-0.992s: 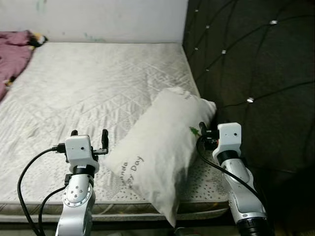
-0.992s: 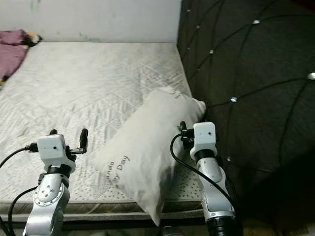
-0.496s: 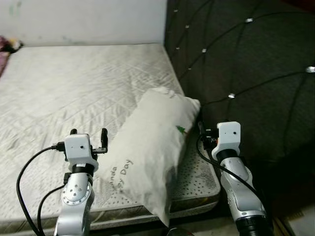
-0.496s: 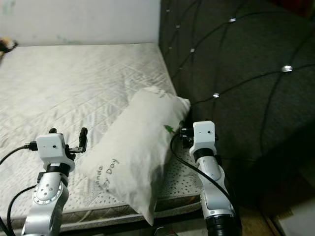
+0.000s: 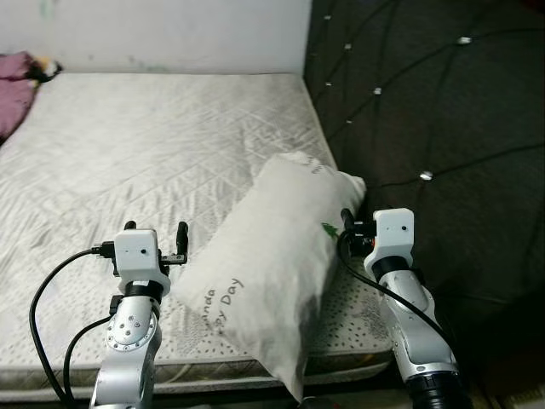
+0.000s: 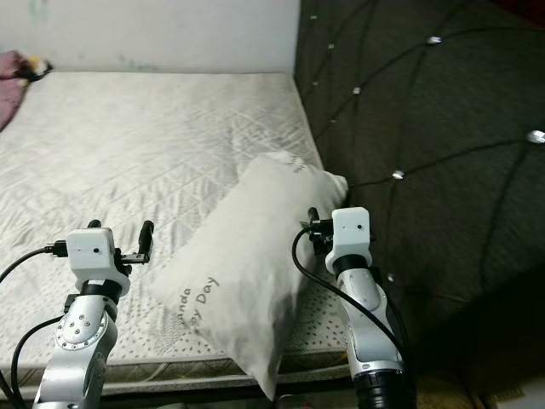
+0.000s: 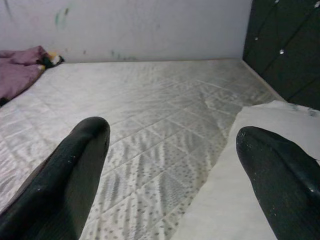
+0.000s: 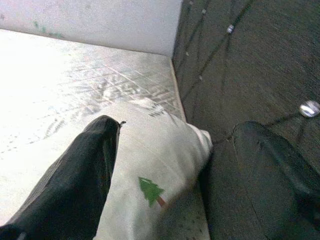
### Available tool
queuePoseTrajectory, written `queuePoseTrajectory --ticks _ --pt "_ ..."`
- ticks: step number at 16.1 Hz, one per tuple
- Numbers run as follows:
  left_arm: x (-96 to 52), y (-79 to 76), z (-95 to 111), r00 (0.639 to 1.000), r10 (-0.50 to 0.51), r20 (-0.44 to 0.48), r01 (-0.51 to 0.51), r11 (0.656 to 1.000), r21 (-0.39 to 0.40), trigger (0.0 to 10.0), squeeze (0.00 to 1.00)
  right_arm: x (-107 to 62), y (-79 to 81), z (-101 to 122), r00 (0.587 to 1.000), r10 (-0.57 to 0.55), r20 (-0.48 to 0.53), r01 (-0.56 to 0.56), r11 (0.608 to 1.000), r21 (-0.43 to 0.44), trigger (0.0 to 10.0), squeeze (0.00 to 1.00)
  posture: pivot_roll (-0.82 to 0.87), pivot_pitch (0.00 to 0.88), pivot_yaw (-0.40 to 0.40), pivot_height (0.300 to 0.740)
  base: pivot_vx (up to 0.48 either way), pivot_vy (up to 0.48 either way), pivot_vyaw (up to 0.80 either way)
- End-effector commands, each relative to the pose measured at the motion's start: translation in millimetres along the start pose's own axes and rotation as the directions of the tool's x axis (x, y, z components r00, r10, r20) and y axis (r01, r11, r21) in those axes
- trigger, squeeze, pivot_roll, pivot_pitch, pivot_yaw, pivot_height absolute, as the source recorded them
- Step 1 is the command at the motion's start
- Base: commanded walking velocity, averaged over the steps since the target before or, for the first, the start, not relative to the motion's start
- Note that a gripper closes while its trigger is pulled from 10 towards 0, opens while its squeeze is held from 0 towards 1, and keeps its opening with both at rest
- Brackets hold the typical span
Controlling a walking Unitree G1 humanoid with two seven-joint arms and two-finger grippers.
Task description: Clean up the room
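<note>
Pillow [image 5: 272, 273], white, lower centre of frame, lying across bare mattress [image 5: 153, 153] with one corner overhanging its near edge. Left gripper [image 5: 155, 234] and right gripper [image 8: 165, 165] flank it, fingers spread, empty. Risk: one-sided push slides pillow off the bed.

This is a bedroom in a home. A bare quilted mattress [image 5: 162, 162] with no sheet fills most of the space before the robot, and it is pushed up against a tall, dark, tufted headboard [image 5: 426, 111] studded with shiny buttons, while a plain white wall [image 5: 153, 34] with a few scuffs runs along the far side. A white pillow [image 5: 272, 264] printed with a small green tree and the words "Day" lies at the headboard end, and a crumpled purple blanket [image 5: 15, 81] sits at the far corner of the mattress.
</note>
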State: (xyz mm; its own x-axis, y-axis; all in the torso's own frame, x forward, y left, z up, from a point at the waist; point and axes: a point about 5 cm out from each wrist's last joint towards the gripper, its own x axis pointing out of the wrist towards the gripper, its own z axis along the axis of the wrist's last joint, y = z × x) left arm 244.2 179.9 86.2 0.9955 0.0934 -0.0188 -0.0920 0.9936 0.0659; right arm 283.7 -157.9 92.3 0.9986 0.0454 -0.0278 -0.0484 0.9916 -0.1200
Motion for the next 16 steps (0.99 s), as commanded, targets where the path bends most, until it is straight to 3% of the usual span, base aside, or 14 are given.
queuePoseTrajectory --ticks 1,7,11,16 --pt "1.4 0.4 7 1.0 -0.004 0.018 0.004 1.0 0.006 10.0 0.0 1.3 0.3 7 1.0 0.017 0.016 -0.017 1.0 -0.008 10.0 0.0 -0.05 0.0 0.009 0.74 0.0 0.0 0.0" --pt "-2.4 0.5 8 1.0 0.007 0.011 -0.007 1.0 0.005 10.0 0.0 -1.7 2.2 7 0.998 0.055 0.009 -0.054 0.998 -0.011 10.0 0.0 -0.05 0.0 0.0 0.723 0.0 0.0 0.0" --pt "-7.0 -0.7 8 1.0 0.011 0.004 -0.011 1.0 -0.003 10.0 0.0 -5.5 2.3 7 0.997 0.082 0.002 -0.082 0.996 -0.016 10.0 0.0 -0.05 0.0 -0.008 0.683 0.0 0.0 0.0" --pt "-15.9 -1.8 12 1.0 0.028 -0.005 -0.028 0.999 -0.02 10.0 0.0 -14.6 1.7 6 0.992 0.123 -0.018 -0.123 0.992 -0.026 10.0 0.0 -0.05 0.0 -0.025 0.683 0.0 0.0 0.0"
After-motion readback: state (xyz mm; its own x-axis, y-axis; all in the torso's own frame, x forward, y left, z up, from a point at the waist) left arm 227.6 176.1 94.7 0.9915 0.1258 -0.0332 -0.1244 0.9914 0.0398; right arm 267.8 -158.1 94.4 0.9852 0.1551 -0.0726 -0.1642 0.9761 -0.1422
